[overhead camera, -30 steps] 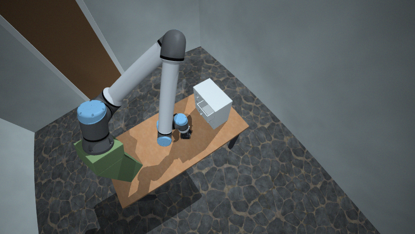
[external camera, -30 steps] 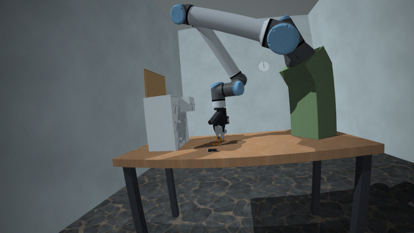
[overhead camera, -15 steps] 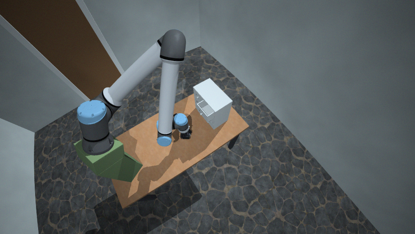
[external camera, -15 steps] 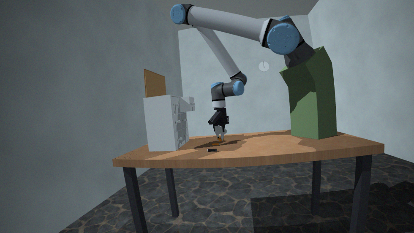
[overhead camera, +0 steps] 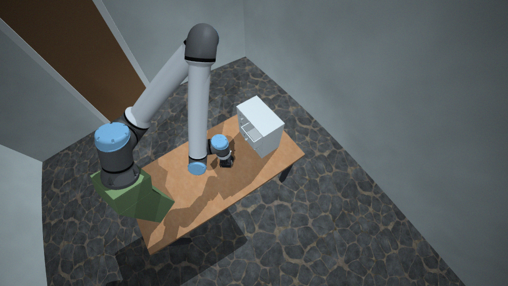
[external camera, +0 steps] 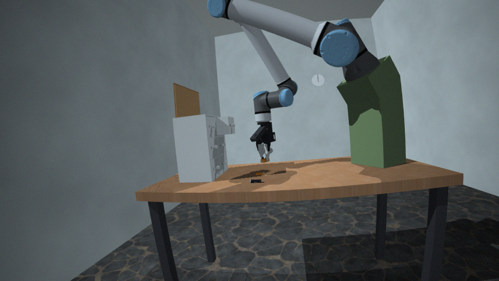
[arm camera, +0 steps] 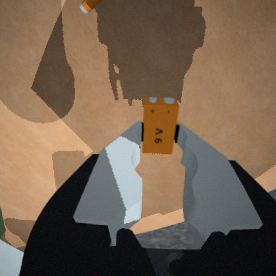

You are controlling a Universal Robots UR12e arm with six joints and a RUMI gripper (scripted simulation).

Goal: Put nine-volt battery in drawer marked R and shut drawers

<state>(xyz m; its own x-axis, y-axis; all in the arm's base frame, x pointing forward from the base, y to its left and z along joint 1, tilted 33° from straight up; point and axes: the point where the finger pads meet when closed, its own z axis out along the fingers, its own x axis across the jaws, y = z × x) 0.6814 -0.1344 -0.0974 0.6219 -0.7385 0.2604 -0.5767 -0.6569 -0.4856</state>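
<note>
Gripper (overhead camera: 226, 165) (external camera: 265, 160) (arm camera: 158, 124) clamped on battery (external camera: 264, 160) (arm camera: 160, 127), apparently just above table (overhead camera: 184, 184) (external camera: 314, 177) (arm camera: 120, 190). Relative to chest (overhead camera: 261, 115) (external camera: 192, 149): battery in front; one upper drawer (overhead camera: 252, 132) (external camera: 225, 125) out.

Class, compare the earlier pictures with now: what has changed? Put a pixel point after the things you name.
The gripper (overhead camera: 226, 165) (external camera: 265, 160) (arm camera: 158, 124) has risen, lifting the nine-volt battery (external camera: 264, 160) (arm camera: 159, 127) off the table (overhead camera: 177, 170) (external camera: 324, 177) (arm camera: 30, 65). The chest (overhead camera: 261, 115) (external camera: 192, 149), its pulled-out drawer (overhead camera: 253, 132) (external camera: 225, 125) and the black item (external camera: 256, 180) stayed put.
</note>
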